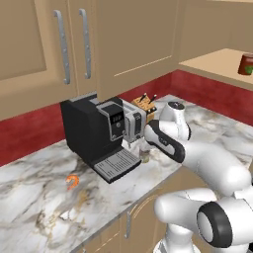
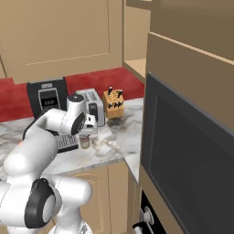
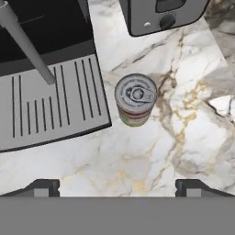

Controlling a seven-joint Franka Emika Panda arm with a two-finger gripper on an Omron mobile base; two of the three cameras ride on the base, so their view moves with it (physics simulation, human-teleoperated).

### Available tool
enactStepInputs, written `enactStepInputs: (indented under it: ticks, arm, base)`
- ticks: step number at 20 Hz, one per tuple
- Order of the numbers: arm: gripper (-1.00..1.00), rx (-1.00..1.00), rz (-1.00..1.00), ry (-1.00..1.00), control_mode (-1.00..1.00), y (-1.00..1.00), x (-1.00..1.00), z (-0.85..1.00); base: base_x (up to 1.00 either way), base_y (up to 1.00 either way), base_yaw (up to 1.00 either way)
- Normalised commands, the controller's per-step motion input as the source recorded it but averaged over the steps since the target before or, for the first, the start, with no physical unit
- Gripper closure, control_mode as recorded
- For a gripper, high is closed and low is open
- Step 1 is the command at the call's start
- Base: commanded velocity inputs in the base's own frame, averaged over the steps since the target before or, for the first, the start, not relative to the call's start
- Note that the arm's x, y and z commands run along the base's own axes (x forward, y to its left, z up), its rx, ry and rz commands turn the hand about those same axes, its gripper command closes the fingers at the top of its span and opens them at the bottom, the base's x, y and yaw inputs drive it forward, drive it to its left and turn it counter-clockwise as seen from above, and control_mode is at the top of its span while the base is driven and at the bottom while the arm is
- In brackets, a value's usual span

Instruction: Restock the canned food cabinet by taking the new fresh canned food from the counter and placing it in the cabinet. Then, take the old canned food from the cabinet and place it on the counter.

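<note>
The new fresh canned food [image 3: 135, 98] stands upright on the marble counter [image 3: 183, 137], silvery pull-tab lid up, red label above pale yellow-green. It sits beside the coffee machine's drip tray [image 3: 50, 105]. My gripper [image 3: 117, 188] hangs above it, open, fingertips [image 3: 43, 188] spread wide with nothing between them. From the bases, the gripper [image 2: 87, 132] points down just over the tin [image 2: 85, 142], also the tin [image 1: 145, 157]. The old canned food [image 1: 245, 64], dark red, stands on the tan open cabinet shelf [image 1: 217, 64] at the upper right.
A black coffee machine [image 1: 91, 129], a silver toaster [image 2: 93, 107] and a knife block [image 2: 114, 104] crowd the counter behind the tin. A small orange item [image 1: 72, 182] lies to the left. A dark oven front [image 2: 187, 151] rises at the right.
</note>
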Motion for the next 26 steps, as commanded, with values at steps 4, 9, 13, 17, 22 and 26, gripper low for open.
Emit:
enactStepInputs:
  ticks: [4, 9, 13, 17, 22, 26]
  arm:
    - [-1.0, -0.02, 0.0, 0.07, -1.0, 0.04, 0.21, -0.4]
    - [-1.0, -0.03, 0.0, 0.05, -1.0, 0.02, 0.18, -0.31]
    - [-1.0, -0.02, 0.0, 0.01, -1.0, 0.0, 0.25, -0.22]
    - [-1.0, 0.0, 0.0, 0.0, -1.0, 0.0, 0.27, -0.1]
    - [-1.0, 0.0, 0.0, 0.0, -1.0, 0.0, 0.33, -0.09]
    - [-1.0, 0.0, 0.0, 0.0, -1.0, 0.0, 0.21, -0.05]
  base:
    - [0.0, 0.0, 0.0]
    - [0.0, 0.0, 0.0]
    - [0.0, 0.0, 0.0]
    - [0.0, 0.0, 0.0]
    - [0.0, 0.0, 0.0]
    - [0.0, 0.0, 0.0]
